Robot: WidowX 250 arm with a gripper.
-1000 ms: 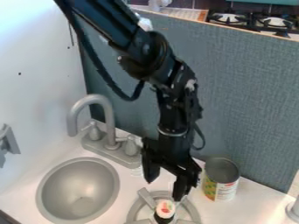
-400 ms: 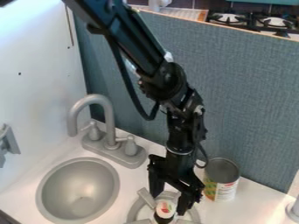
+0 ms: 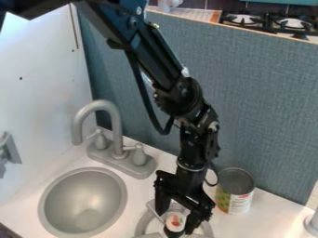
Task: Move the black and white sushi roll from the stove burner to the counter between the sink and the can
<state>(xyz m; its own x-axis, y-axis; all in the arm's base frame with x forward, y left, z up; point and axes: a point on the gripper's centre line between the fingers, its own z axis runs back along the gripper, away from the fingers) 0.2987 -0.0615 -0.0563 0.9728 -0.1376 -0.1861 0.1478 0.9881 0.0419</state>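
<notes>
The gripper (image 3: 175,223) hangs low over the stove burner (image 3: 142,228) at the bottom centre, with its two fingers spread apart. Between and just in front of the fingers stands a small dark sushi roll with a white top (image 3: 175,221), which bears a red and green mark. Whether either finger touches the sushi roll, I cannot tell. An open tin can (image 3: 235,191) with a white, green and yellow label stands right of the gripper, close to the back panel.
Left of the burner is a round grey sink (image 3: 83,202), with a grey faucet (image 3: 115,135) behind it. A blue-grey panel (image 3: 261,107) rises behind the counter. A grey object (image 3: 312,224) stands at the right edge.
The gripper has moved down, so that its fingers now flank the sushi roll's top. The sushi roll and can have stayed in place.
</notes>
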